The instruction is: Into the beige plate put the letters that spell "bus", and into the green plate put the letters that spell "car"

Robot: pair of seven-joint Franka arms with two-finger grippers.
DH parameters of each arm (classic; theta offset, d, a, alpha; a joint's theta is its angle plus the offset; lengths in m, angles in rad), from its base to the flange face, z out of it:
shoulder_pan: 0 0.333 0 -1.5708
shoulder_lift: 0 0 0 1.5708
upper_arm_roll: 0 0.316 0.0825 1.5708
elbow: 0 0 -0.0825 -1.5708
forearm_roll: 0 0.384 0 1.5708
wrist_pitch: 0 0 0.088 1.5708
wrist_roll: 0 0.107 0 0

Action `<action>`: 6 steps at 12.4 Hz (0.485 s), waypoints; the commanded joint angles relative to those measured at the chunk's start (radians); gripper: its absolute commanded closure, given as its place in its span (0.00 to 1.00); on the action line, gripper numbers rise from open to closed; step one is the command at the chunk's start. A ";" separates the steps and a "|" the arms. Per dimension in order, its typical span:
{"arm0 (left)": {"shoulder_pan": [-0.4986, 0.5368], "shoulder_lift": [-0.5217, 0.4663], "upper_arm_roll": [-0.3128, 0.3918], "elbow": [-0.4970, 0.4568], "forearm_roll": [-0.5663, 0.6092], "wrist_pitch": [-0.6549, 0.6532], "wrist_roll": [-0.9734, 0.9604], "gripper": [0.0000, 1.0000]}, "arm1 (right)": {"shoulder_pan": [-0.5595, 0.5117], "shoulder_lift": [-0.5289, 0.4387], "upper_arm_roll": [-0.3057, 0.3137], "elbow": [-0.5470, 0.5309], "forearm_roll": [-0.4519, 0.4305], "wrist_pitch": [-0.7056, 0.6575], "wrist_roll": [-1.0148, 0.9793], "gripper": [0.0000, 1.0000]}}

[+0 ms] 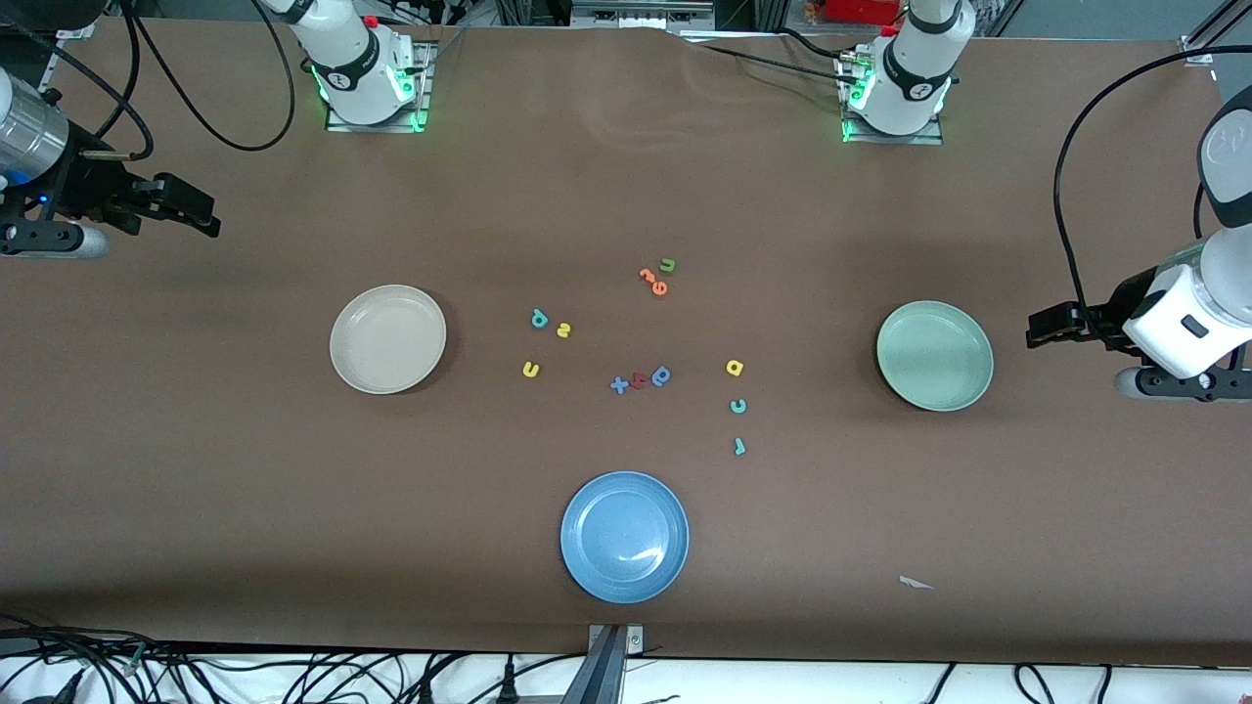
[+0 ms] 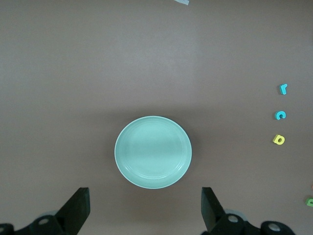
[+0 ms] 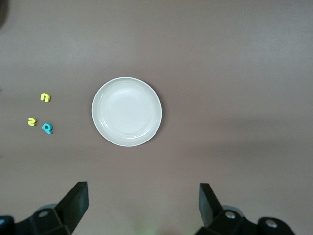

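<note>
- We see both hands spread wide and empty: the left hand (image 2: 144, 208) hangs over the surface's edge at its own arm's end, just past the green plate (image 1: 935, 355); the right hand (image 3: 142, 205) hangs likewise at the other end, just past the beige plate (image 1: 388, 338). Both arms wait.
- No letter is in a plate yet. The teal "b" (image 1: 538, 318), yellow "s" (image 1: 563, 330) and yellow "u" (image 1: 530, 369) lie well out from the right hand, past the beige plate toward the surface's middle.
- The yellow "a" (image 1: 735, 368), teal "c" (image 1: 738, 406) and teal "r" (image 1: 739, 447) lie in a short column well out from the left hand, past the green plate.
- Risk of mistaken identity, in our judgement: a green "u" (image 1: 667, 264) sits near orange letters (image 1: 653, 282), and a blue round letter (image 1: 662, 374) lies beside a red piece and a blue cross (image 1: 618, 385); any of these could be taken for a task letter.
- Risk of a poor pinch: the letters are tiny, flat foam, and "b" and "s" lie close together, so closing fingers may nudge a neighbour or slide over the thin "r".
- Risk of wrong destination: a blue plate (image 1: 624, 536) lies between the two hands' reaches.
</note>
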 commanded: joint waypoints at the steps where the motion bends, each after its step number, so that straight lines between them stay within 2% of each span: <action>1: -0.005 0.025 -0.001 0.031 -0.022 -0.025 -0.010 0.00 | -0.002 -0.026 0.003 -0.022 -0.002 0.000 0.001 0.00; 6: -0.074 0.076 -0.006 0.029 -0.029 -0.015 -0.142 0.00 | -0.002 -0.026 0.003 -0.022 -0.002 -0.005 0.007 0.00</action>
